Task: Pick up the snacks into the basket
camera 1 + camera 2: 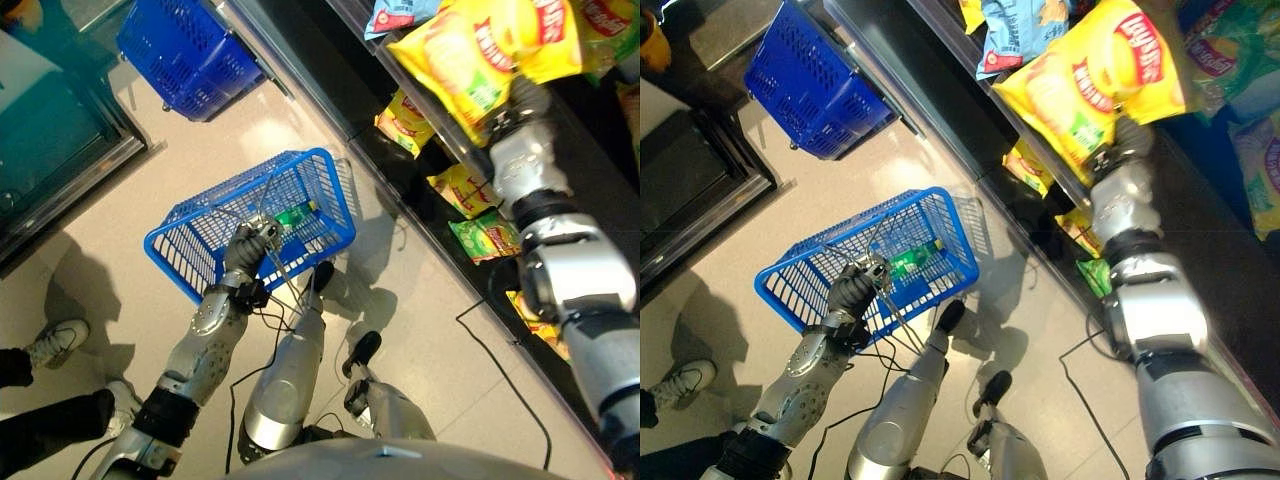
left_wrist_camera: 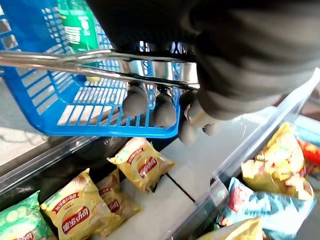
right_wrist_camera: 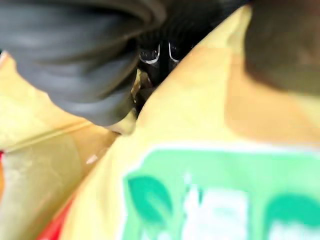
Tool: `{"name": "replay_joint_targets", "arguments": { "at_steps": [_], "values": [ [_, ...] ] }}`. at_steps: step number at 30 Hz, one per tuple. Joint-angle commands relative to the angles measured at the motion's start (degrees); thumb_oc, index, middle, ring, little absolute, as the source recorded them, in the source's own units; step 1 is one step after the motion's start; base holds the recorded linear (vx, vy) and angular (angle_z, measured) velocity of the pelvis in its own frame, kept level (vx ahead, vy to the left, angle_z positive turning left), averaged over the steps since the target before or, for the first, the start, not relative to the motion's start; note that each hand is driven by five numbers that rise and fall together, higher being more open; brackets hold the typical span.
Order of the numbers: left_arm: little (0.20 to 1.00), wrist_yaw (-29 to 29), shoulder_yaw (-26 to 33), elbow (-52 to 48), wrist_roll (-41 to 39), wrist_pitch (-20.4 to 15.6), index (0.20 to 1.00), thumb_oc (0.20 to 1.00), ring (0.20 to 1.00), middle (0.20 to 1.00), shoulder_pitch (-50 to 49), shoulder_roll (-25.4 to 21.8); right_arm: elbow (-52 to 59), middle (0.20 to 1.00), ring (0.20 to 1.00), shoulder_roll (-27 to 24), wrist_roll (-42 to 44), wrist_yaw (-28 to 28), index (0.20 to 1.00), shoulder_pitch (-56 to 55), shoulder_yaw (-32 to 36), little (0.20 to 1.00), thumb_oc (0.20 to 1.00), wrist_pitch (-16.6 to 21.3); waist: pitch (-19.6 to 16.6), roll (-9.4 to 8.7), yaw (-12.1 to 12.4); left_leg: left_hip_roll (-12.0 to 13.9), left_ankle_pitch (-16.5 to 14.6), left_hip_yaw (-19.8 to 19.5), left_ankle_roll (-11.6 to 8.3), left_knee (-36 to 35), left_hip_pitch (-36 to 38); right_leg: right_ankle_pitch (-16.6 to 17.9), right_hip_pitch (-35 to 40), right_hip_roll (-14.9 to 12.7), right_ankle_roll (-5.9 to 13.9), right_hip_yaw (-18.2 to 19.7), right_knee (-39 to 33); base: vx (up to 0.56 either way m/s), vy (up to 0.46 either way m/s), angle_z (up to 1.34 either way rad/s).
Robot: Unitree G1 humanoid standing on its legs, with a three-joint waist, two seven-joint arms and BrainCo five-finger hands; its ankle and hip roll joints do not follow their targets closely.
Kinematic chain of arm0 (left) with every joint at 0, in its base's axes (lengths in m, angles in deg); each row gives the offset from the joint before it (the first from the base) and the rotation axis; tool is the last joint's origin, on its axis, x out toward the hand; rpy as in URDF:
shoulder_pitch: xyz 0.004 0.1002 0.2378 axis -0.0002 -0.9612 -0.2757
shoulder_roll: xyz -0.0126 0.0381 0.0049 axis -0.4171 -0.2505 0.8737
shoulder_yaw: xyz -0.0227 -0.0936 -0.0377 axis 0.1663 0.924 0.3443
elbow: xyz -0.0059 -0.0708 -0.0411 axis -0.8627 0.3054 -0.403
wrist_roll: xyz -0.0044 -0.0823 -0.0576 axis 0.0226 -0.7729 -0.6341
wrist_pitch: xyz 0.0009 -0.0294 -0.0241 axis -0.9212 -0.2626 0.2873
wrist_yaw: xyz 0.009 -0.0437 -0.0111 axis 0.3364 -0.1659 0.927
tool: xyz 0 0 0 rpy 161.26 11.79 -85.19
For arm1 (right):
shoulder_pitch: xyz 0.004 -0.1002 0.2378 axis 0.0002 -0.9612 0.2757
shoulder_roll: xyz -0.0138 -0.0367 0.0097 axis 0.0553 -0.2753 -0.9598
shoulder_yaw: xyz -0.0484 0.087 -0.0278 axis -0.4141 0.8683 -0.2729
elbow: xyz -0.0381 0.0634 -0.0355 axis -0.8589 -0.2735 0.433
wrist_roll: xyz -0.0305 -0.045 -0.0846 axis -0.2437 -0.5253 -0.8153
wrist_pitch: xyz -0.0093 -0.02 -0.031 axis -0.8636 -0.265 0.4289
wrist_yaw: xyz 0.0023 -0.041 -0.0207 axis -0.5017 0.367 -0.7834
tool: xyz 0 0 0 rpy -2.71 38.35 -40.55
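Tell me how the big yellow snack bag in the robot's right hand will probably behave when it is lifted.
The big yellow snack bag looks puffed, so probably light for its size. Its glossy, creased film suggests that it is floppy and may slip in the right hand. The contents may crush if squeezed.

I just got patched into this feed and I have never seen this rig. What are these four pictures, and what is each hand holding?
It is a humanoid robot standing by a shop shelf. The two wide pictures come from its head, looking down; the other two come from cameras on its wrists. The left hand is curled round the wire handle of a blue basket, which holds a green bottle. The right hand is at a big yellow snack bag lifted off the shelf, where more snack bags lie. A second blue basket sits on the floor, and a person's shoes show nearby.
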Motion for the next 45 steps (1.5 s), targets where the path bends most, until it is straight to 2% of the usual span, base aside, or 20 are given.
{"name": "replay_joint_targets", "arguments": {
  "at_steps": [1,2,3,5,9,12,14,16,17,20,24,26,28,30,32,33,35,37,40,45],
  "values": [
    [0.200,2.17,2.78,-11.20,1.06,-9.84,0.200,0.200,0.200,0.200,1.54,1.00,6.51,0.200,0.200,0.58,-4.77,0.38,0.200,-5.72,-1.31,0.200,0.200,4.20,-2.67,0.01,-1.28,-0.55,-4.41,4.05,1.26,-1.05,2.65,11.36,-1.65,-5.91,5.91,3.70,3.44,-0.12,0.121,-0.62],
    [0.200,2.33,3.29,-10.77,0.76,-9.79,0.200,0.200,0.200,0.200,1.07,1.34,10.60,0.200,0.200,2.89,-5.91,-0.36,0.200,-11.31,-0.24,0.200,0.200,4.74,-3.30,0.37,-1.74,0.82,-4.62,5.44,1.67,-0.39,2.93,8.55,-0.80,-5.43,5.43,3.17,5.49,-0.07,0.065,-0.66],
    [0.200,2.36,3.25,-10.77,0.74,-9.80,0.200,0.200,0.200,0.200,0.89,1.32,10.96,0.200,0.200,2.99,-6.06,-0.24,0.200,-11.71,-0.26,0.200,0.200,4.66,-3.37,0.35,-1.61,0.88,-4.75,5.55,1.65,-0.32,3.04,8.38,-0.83,-5.43,5.40,3.30,5.72,-0.11,0.078,-0.95],
    [0.200,2.33,4.24,-10.54,0.55,-9.54,0.200,0.200,0.200,0.200,-0.13,1.54,16.40,0.200,0.200,5.50,-7.82,-0.75,0.200,-17.97,-0.19,0.200,0.200,5.01,-4.43,0.17,-1.91,2.47,-5.06,7.43,1.85,-0.18,3.64,4.95,0.85,-4.77,5.00,2.91,8.20,-0.12,0.040,-0.73],
    [0.200,2.84,6.16,-9.82,1.11,-8.85,0.200,0.200,0.200,0.200,-2.85,1.96,22.80,0.200,0.200,7.21,-10.65,-3.66,0.200,-28.13,-0.81,0.200,0.200,3.54,-7.99,-1.13,-2.71,3.72,-3.22,10.09,2.25,-2.07,5.17,1.83,3.77,-2.23,4.21,6.86,11.18,-0.11,-0.016,-0.58],
    [0.200,3.16,8.04,-9.55,1.91,-8.74,0.200,0.200,0.200,0.200,-4.05,2.81,26.43,0.200,0.200,7.66,-12.96,-5.51,0.200,-34.09,-0.40,0.200,0.200,3.14,-10.18,-1.63,-4.79,4.34,-1.61,10.83,1.69,-2.96,5.94,-1.86,5.93,0.52,3.11,11.41,9.83,-0.09,-0.091,-0.53],
    [0.200,4.08,8.81,-10.16,2.50,-8.07,0.200,0.200,0.200,0.200,-5.90,2.97,26.96,0.200,0.200,6.77,-14.49,-6.93,0.200,-37.40,-0.69,0.200,0.200,1.60,-11.36,-1.14,-6.09,5.20,-0.97,10.97,1.19,-2.47,7.23,-4.97,7.32,0.61,1.63,9.85,9.30,-0.09,-0.148,-0.23],
    [0.200,4.08,8.83,-10.22,2.51,-8.04,0.200,0.200,0.200,0.200,-6.02,3.00,27.05,0.200,0.200,6.76,-14.52,-6.91,0.200,-37.53,-0.74,0.200,0.200,1.55,-11.30,-1.08,-6.20,5.17,-0.95,10.88,1.17,-2.51,7.38,-4.97,7.53,0.62,1.61,9.75,9.24,-0.10,-0.129,-0.01],
    [0.200,4.34,9.00,-10.59,2.97,-7.61,0.200,0.200,0.200,0.200,-6.52,3.48,27.31,0.200,0.200,6.67,-14.92,-7.65,0.200,-39.26,-1.22,0.200,0.200,1.24,-11.77,-0.15,-7.34,6.90,1.32,10.74,0.03,-3.25,7.99,-6.70,7.91,2.47,0.32,10.71,9.39,-0.23,-0.241,0.04],
    [0.200,4.79,9.47,-10.87,3.66,-7.67,0.200,0.200,0.200,0.200,-7.35,3.79,28.06,0.200,0.200,5.82,-16.15,-8.80,0.200,-41.28,-1.92,0.200,0.200,0.91,-12.14,1.72,-9.03,9.80,6.18,9.07,-2.46,-6.85,9.34,-8.03,7.75,5.83,-1.86,11.82,9.95,-0.26,-0.236,-0.07],
    [0.200,5.74,9.11,-11.01,3.72,-6.93,0.200,0.200,0.200,0.200,-8.05,5.01,28.66,0.200,0.200,4.04,-18.64,-9.49,0.200,-43.88,-1.71,0.200,0.200,0.34,-12.27,3.95,-10.91,11.62,9.18,8.39,-4.55,-10.36,10.56,-8.54,8.45,8.05,-3.06,11.17,9.88,-0.22,-0.175,-0.02],
    [0.200,6.03,8.32,-10.56,3.59,-6.59,0.200,0.200,0.200,0.200,-8.01,5.75,29.62,0.200,0.200,3.37,-20.29,-9.25,0.200,-45.29,-1.41,0.200,0.200,0.34,-11.94,4.19,-12.28,12.26,8.68,10.43,-4.76,-9.79,11.04,-7.75,8.93,7.90,-3.47,10.62,9.37,-0.25,-0.099,0.22],
    [0.200,7.35,7.79,-10.14,3.15,-5.77,0.200,0.200,0.200,0.200,-7.92,6.32,30.82,0.200,0.200,2.92,-21.47,-9.68,0.200,-46.41,-1.38,0.200,0.200,-0.16,-12.08,3.63,-13.34,12.24,6.34,11.89,-3.85,-5.97,12.52,-6.50,8.62,7.29,-3.67,10.15,8.98,-0.25,-0.083,0.15],
    [0.200,8.81,6.99,-10.36,2.97,-5.21,0.200,0.200,0.200,0.200,-8.09,6.46,30.60,0.200,0.200,2.60,-22.89,-10.36,0.200,-46.96,-2.24,0.200,0.200,-0.41,-12.53,2.01,-13.93,8.76,-0.39,10.85,-2.66,3.14,13.22,-4.82,7.99,5.85,-3.60,10.00,7.80,-0.24,-0.093,0.15],
    [0.200,9.78,5.83,-11.10,2.36,-4.56,0.200,0.200,0.200,0.200,-7.87,6.63,31.09,0.200,0.200,1.81,-26.33,-11.30,0.200,-47.44,-3.68,0.200,0.200,-0.81,-13.73,1.30,-14.51,5.70,-4.47,9.59,-2.00,7.46,15.04,-3.50,7.54,5.02,-3.39,10.32,6.63,-0.14,-0.004,0.10],
    [0.200,10.38,4.67,-11.90,1.66,-4.33,0.200,0.200,0.200,0.200,-7.51,6.74,31.41,0.200,0.200,1.26,-30.29,-11.66,0.200,-47.58,-5.36,0.200,0.200,-0.91,-15.17,1.53,-15.08,4.08,-7.53,8.50,-1.34,7.01,18.98,-3.06,6.75,5.13,-2.95,10.85,6.43,-0.07,0.090,-0.06],
    [0.200,10.50,3.89,-12.34,1.09,-4.02,0.200,0.200,0.200,0.200,-7.45,6.72,30.94,0.200,0.200,1.04,-32.16,-11.46,0.200,-47.95,-5.76,0.200,0.200,-0.97,-15.71,2.03,-15.85,5.25,-6.94,9.22,-1.33,3.27,21.05,-2.59,6.82,5.33,-2.41,10.52,5.90,-0.02,0.084,-0.07],
    [0.200,11.07,0.97,-13.44,-1.18,-3.36,0.200,0.200,0.200,0.200,-5.39,6.08,28.22,0.200,0.200,0.00,-39.63,-9.97,0.200,-47.21,-7.73,0.200,0.200,-1.22,-16.59,2.55,-16.53,6.38,-5.67,9.43,-1.40,-4.15,22.81,-2.44,6.67,5.35,-1.67,9.43,5.62,-0.03,0.099,0.14],
    [0.200,11.45,-0.29,-14.25,-1.91,-3.05,0.200,0.200,0.200,0.200,-3.88,5.54,27.50,0.200,0.200,-1.11,-45.33,-8.67,0.200,-47.08,-8.72,0.200,0.200,-1.15,-16.36,2.32,-16.88,6.17,-5.20,8.79,-1.45,-5.72,22.85,-2.29,6.23,4.63,-1.30,8.11,5.89,-0.06,0.068,0.19],
    [0.200,11.88,-3.91,-15.60,-2.98,-2.77,0.200,0.200,0.200,0.200,-0.42,4.40,19.34,0.200,0.200,-2.98,-58.38,-7.69,0.200,-46.22,-14.73,0.200,0.200,-2.39,-14.04,1.55,-15.71,5.09,-5.25,7.18,-0.80,-4.87,20.84,-2.28,4.73,2.87,-0.97,6.06,7.59,-0.04,0.062,0.35]
  ]
}}
